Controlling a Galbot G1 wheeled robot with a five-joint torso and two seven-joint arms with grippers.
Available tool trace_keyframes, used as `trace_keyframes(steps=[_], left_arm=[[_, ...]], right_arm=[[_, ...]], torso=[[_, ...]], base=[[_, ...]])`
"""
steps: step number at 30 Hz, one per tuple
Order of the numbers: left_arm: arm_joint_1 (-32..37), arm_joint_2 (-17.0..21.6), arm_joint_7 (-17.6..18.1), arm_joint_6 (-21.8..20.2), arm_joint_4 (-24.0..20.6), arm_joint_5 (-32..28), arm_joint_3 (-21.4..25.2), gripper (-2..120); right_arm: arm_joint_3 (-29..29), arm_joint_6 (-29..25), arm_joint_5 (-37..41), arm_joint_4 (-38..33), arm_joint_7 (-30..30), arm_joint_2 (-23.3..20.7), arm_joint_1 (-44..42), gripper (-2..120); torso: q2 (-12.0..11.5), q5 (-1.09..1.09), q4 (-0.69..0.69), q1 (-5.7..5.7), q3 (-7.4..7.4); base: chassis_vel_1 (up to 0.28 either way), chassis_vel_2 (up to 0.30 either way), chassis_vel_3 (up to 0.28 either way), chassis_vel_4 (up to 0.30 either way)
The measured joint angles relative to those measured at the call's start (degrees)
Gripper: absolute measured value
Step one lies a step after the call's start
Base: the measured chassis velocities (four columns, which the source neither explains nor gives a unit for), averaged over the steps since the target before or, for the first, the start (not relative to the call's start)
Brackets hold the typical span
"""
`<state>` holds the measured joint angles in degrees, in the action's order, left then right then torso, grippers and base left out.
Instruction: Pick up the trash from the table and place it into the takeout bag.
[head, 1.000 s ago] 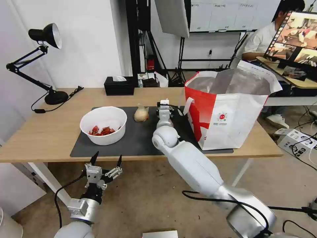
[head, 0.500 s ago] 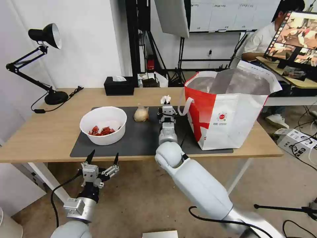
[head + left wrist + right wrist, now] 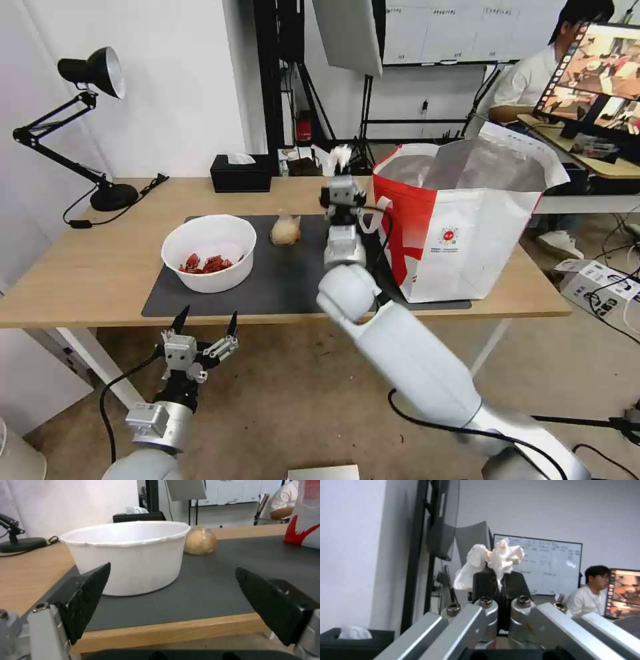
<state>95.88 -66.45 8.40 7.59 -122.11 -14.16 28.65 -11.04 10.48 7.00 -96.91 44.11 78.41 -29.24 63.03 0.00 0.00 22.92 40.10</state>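
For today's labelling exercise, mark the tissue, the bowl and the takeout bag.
tissue (image 3: 493, 557): right wrist view, crumpled top above the pads.
bowl (image 3: 213, 235): head view, inner white wall.
takeout bag (image 3: 490, 233): head view, white front panel.

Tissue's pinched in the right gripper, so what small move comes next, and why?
Probably swing the right gripper sideways over the bag's open mouth before letting go. It is shut on the tissue, raised above the table just beside the bag's near rim, not yet over the foil lining. The left gripper hangs open above the table edge.
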Motion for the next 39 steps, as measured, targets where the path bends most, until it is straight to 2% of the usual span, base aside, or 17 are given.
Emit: trace_keyframes(steps=[7, 17, 27, 28, 29, 31, 37, 39], left_arm=[[-0.1, 0.1, -0.1, 0.0, 0.1, 0.0, -0.1, 100], [-0.2, 0.6, -0.2, -0.1, 0.0, 0.4, -0.6, 100], [-0.3, 0.8, -0.3, -0.1, -0.5, 0.4, -0.4, 100], [-0.3, 0.8, -0.3, -0.1, -0.7, 0.4, -0.2, 100], [-0.2, 0.8, -0.3, -0.1, -0.9, 0.3, -0.1, 100], [-0.2, 0.8, -0.3, -0.1, -0.9, 0.3, 0.0, 100], [-0.1, 0.5, -0.5, -0.1, -0.8, 0.5, -0.3, 100], [-0.1, 0.5, -0.5, -0.1, -0.8, 0.6, -0.3, 100]], right_arm=[[2.4, 3.0, 3.3, -3.3, 1.5, -3.4, 1.5, 0], [6.4, 8.8, 12.8, -7.4, 4.4, -8.8, 3.0, 0], [9.6, 10.8, 20.1, -8.1, 4.6, -11.0, 1.0, 0], [10.2, 11.1, 20.7, -8.3, 4.9, -10.8, 0.5, 1], [10.5, 11.2, 21.0, -8.4, 5.2, -10.7, 0.3, 7], [10.7, 11.2, 21.0, -8.4, 5.3, -10.6, 0.2, 9], [11.3, 11.8, 21.7, -9.4, 5.6, -11.9, 0.3, 35], [11.3, 11.8, 21.8, -9.4, 5.6, -12.0, 0.3, 39]], torso=[[0.0, 0.01, -0.01, 0.00, 0.00], [0.0, 0.00, 0.00, 0.00, 0.00], [0.0, 0.00, -0.01, 0.00, 0.00], [0.0, 0.00, -0.01, 0.00, 0.00], [0.0, 0.01, -0.01, 0.00, 0.00], [0.0, 0.01, -0.01, 0.00, 0.00], [0.0, -0.01, 0.00, 0.00, 0.00], [0.0, -0.01, -0.01, 0.00, 0.00]], base=[[0.000, 0.000, 0.000, 0.000], [0.000, 0.000, 0.000, 0.000], [0.000, 0.000, 0.000, 0.000], [0.000, 0.000, 0.000, 0.000], [0.000, 0.000, 0.000, 0.000], [0.000, 0.000, 0.000, 0.000], [0.000, 0.000, 0.000, 0.000], [0.000, 0.000, 0.000, 0.000]])
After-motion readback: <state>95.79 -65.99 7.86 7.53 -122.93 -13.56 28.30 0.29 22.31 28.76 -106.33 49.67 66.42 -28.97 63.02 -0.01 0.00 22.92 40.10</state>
